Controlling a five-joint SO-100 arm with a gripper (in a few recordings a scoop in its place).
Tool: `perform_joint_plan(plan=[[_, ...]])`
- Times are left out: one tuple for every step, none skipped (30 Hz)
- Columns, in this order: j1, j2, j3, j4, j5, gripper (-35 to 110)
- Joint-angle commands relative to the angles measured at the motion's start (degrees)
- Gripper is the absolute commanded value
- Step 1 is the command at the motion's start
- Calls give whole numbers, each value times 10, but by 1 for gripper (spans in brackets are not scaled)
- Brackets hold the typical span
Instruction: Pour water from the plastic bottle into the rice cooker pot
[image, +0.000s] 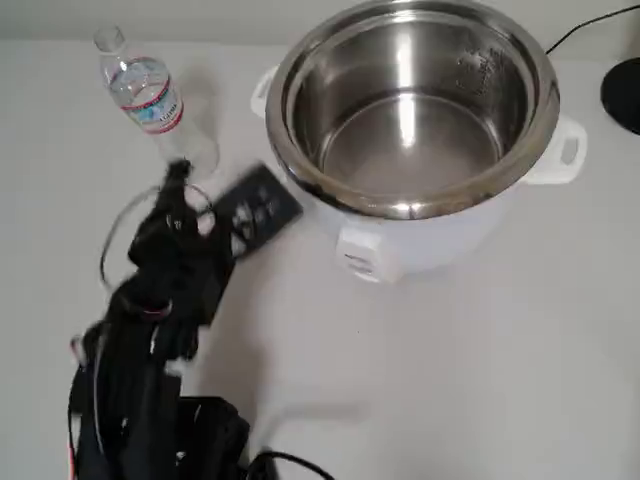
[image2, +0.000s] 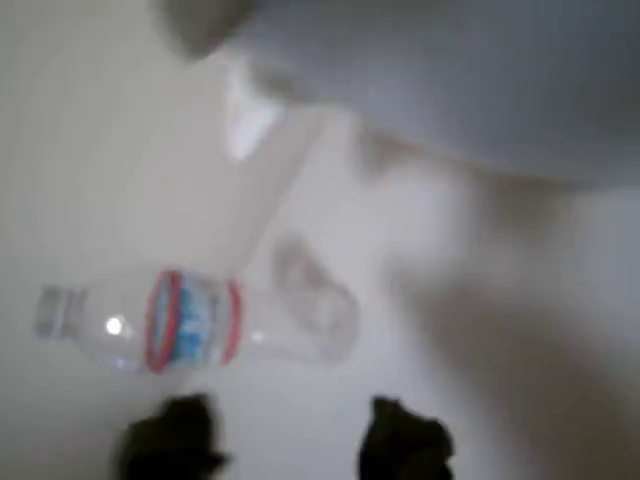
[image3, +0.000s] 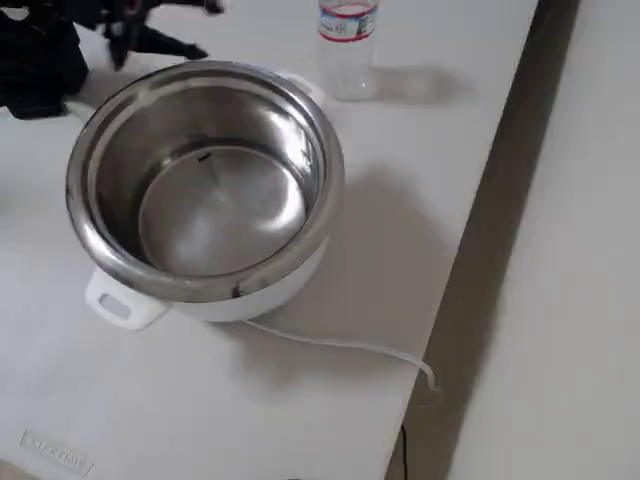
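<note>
Moving away from the bottle (image: 150, 100)
End effector (image2: 290, 440) half open and closing, empty.

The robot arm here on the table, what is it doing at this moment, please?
The arm is moving away from the plastic bottle, which stands upright on the white table beside the rice cooker pot. The gripper is open and near the bottle's base, not closed around it. The steel pot sits in its white cooker body, and the blurred frames do not show any water in it. Pouring has not started.
</note>
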Motion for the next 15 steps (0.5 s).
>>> perform_joint_plan(plan=[[60, 95, -1, 134, 83, 4], [73, 95, -1, 150, 99, 1], [84, 95, -3, 171, 120, 0], [87, 95, -4, 193, 129, 0], [87, 95, -4, 215, 135, 0], [86, 95, -2, 234, 142, 0], [85, 95, 4, 242, 142, 0], [95, 95, 12, 240, 142, 0], [105, 95, 19, 239, 143, 0], [112, 95, 25, 243, 142, 0], [118, 95, 34, 249, 142, 0], [128, 95, 43, 250, 142, 0], [140, 95, 53, 250, 142, 0], [145, 94, 61, 254, 142, 0], [146, 94, 69, 262, 142, 0]])
